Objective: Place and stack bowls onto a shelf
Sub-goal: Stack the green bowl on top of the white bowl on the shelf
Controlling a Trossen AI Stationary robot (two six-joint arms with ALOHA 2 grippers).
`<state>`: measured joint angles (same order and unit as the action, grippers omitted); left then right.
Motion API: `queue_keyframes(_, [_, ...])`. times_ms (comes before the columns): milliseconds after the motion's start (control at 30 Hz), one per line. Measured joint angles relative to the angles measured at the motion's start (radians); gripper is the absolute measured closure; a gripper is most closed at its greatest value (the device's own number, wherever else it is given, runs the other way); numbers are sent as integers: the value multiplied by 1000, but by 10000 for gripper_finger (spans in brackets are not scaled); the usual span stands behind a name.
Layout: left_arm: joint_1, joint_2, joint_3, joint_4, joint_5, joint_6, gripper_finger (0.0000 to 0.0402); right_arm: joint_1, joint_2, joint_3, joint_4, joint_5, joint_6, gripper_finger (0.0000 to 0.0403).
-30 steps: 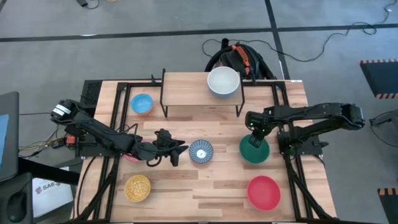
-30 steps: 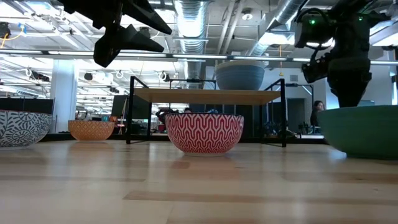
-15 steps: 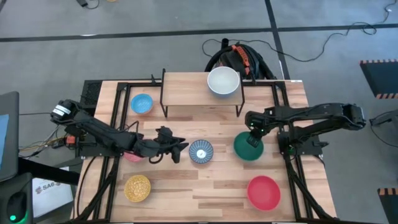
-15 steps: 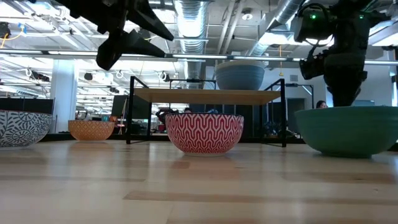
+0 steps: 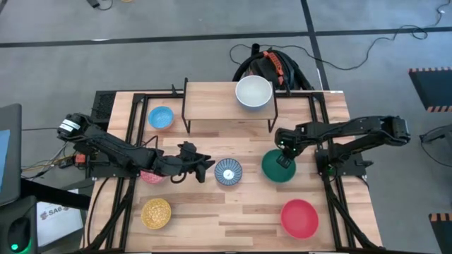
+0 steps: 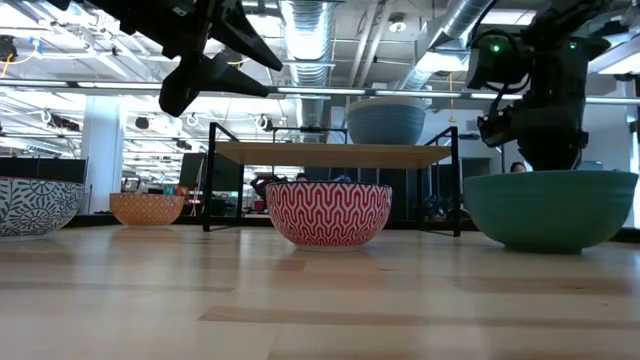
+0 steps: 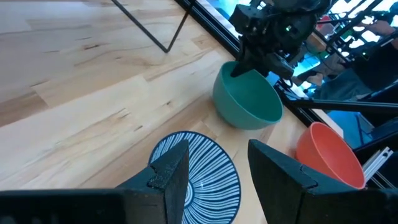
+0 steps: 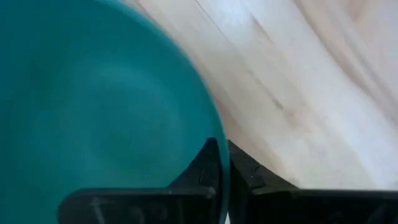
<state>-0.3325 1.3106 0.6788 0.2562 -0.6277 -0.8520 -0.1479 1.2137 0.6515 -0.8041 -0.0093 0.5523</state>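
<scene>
Progress of the stacking task. One bowl, the white bowl (image 5: 253,92), already stands on the shelf (image 5: 212,106); no bowl is stacked on it. Six more bowls show on the tabletop (image 5: 240,204), so most of the work is judged to remain.

Right arm. The arm reaches in from the table's right edge, its wrist bent downward. The right gripper (image 5: 284,149) has its fingers pressed together on the rim of the green bowl (image 5: 275,168), one finger inside the wall and one outside, as the right wrist view shows (image 8: 214,171). In the low view the green bowl (image 6: 548,208) appears to rest on, or barely above, the wood; which of the two cannot be told. The shelf lies beyond this gripper, toward the table's far edge, and the red bowl (image 5: 299,217) lies in front of it, nearer the front edge.

Left arm. The arm stretches low across the table from the left side. The left gripper (image 7: 214,177) hangs with fingers spread, gripping nothing, just beside the blue-white patterned bowl (image 5: 227,172), which sits directly ahead of its fingertips. The pink bowl (image 5: 150,176) is partly hidden under this arm; the yellow bowl (image 5: 156,213) and the blue bowl (image 5: 161,117) stand well apart on either side of it.
</scene>
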Motion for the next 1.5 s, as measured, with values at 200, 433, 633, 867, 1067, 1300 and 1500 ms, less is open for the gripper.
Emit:
queue_keyframes(200, [0, 0, 0, 0, 4, -12, 253, 28, -11, 66, -26, 12, 21, 376])
queue_keyframes(433, [-8, 0, 0, 11, 4, -36, 253, 101, -11, 185, -74, 63, 29, 379])
queue_keyframes(633, [-23, 0, 0, 38, -4, -36, 253, 161, -11, 272, -112, 157, 67, 379])
queue_keyframes(867, [-36, 1, 13, 45, -7, -22, 253, 221, -11, 328, -145, 248, 103, 379])
queue_keyframes(1067, [-36, 1, 39, 38, -29, 2, 253, 253, -11, 359, -178, 284, 131, 379])
queue_keyframes(1300, [-36, 1, 74, 26, -41, 11, 253, 283, -12, 424, -230, 323, 150, 379])
queue_keyframes(1500, [-23, 1, 197, -77, -137, 96, 253, 286, -12, 507, -278, 387, 150, 379])
